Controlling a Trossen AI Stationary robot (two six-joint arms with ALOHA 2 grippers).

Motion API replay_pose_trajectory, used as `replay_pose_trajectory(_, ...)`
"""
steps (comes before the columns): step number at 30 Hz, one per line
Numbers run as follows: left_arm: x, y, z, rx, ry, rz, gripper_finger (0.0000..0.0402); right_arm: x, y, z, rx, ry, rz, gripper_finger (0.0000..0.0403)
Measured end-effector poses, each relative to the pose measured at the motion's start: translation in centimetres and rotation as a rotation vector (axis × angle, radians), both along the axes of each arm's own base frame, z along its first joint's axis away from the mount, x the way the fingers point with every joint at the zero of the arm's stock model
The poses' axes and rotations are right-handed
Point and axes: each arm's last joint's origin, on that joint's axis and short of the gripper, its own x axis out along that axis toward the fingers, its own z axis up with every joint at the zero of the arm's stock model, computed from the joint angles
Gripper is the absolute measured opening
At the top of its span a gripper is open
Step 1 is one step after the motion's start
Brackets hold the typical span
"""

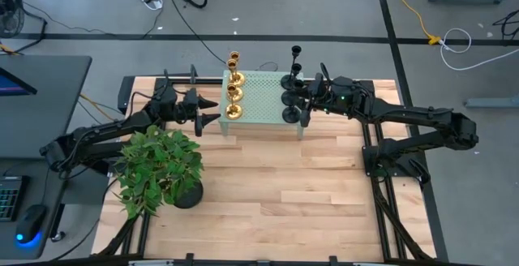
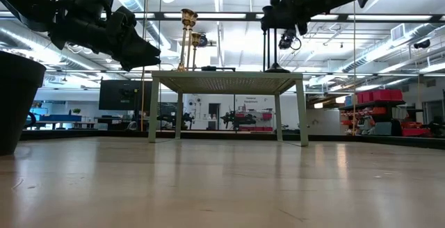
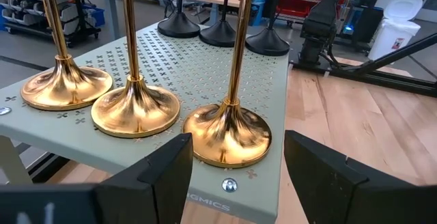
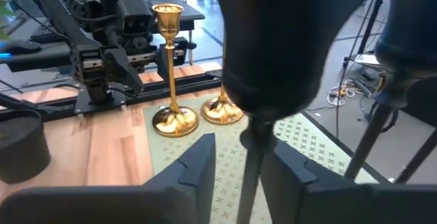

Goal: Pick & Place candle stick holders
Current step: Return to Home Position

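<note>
Loosely, right gripper (image 4: pixel 244 152) fingers (image 4: pixel 194 173) parted, black holder (image 4: pixel 287 53) stem between

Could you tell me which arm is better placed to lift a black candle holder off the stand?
Probably right: the right gripper is open around a black holder's stem; the left gripper faces the gold holders.

Our left arm (image 1: pixel 105 128) lay stretched in from the left side, wrist roughly level. Our left gripper (image 1: pixel 212 112) pointed right with its two fingers (image 3: pixel 157 176) spread wide apart. Our right arm (image 1: pixel 422 124) was bent at the elbow, forearm angling back toward the centre. Our right gripper (image 1: pixel 306 106) faced the left one, fingers parted as well, and we held both aloft.
</note>
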Motion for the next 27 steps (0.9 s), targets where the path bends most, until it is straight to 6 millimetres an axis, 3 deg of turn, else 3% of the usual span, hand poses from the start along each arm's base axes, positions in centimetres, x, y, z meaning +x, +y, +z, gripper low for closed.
replay_pose_trajectory(11,0.0,0.0,0.0,0.000,0.000,0.000,0.0231,-0.6,0.1,0.6,-0.034,-0.004,-0.022,0.0163)
replay_pose_trajectory(27,0.0,0.0,0.0,-0.002,0.001,0.000,0.0231,-2.8,0.6,1.4,-0.075,0.056,-0.086,0.0171)
